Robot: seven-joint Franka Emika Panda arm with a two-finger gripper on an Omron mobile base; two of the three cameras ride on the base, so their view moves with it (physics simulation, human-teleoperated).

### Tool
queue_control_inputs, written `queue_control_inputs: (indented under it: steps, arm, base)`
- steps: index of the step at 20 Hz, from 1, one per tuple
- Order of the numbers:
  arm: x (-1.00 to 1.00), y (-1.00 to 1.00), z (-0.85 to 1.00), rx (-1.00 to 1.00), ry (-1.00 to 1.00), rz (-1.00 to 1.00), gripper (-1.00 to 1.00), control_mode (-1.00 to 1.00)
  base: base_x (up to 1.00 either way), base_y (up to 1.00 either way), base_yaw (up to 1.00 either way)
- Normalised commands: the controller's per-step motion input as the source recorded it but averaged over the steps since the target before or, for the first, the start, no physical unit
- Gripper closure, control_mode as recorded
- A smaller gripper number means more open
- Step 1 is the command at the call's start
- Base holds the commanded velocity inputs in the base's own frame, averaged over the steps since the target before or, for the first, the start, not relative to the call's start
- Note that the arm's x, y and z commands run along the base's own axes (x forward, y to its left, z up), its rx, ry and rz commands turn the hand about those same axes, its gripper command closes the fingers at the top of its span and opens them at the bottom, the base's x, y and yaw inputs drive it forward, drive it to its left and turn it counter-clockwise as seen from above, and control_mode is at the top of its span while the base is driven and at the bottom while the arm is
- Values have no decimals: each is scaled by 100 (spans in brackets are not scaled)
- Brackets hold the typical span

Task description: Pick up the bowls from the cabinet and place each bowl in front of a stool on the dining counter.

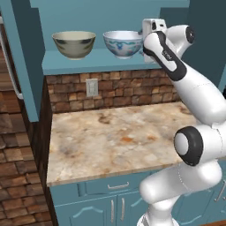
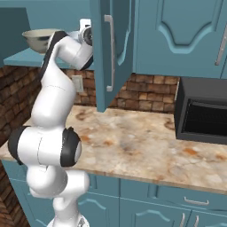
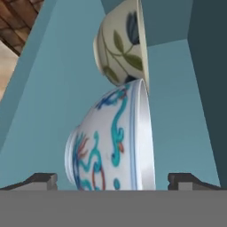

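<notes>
The white bowl (image 3: 113, 142) carries blue and red scrollwork, the beige bowl (image 3: 122, 42) olive leaves; gripper (image 3: 113, 179) fingers spread wide around the white one, tips cropped

Even, bright rendered light, soft shadows, no glare, slightly coarse.

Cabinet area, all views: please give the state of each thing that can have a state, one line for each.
cabinet: door open, both bowls on its shelf.
white and blue bowl: upright, not held, nearest the pincer.
beige-olive bowl: upright, untouched.
pincer: open, fingertips on either side of the white and blue bowl.
microwave: door closed.
</notes>
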Motion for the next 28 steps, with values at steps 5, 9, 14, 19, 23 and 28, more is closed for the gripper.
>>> queue_control_inputs:
  steps: [5, 9, 14, 19, 23, 28]
  arm:
    - [30, 1, -3, 0, 3, 4, -100, -100]
    - [26, 11, -7, 0, 3, 1, -100, -100]
    - [30, 13, 0, 0, 2, 0, -100, -100]
    - [21, 6, -5, 0, 5, 0, 100, -100]
    - [18, 16, -18, 0, 11, 0, 100, -100]
    - [-1, 4, -2, 0, 0, -2, 100, -100]
  base:
    - [0, 0, 0]
    - [0, 0, 0]
    - [0, 0, 0]
    - [0, 0, 0]
    - [0, 0, 0]
    - [0, 0, 0]
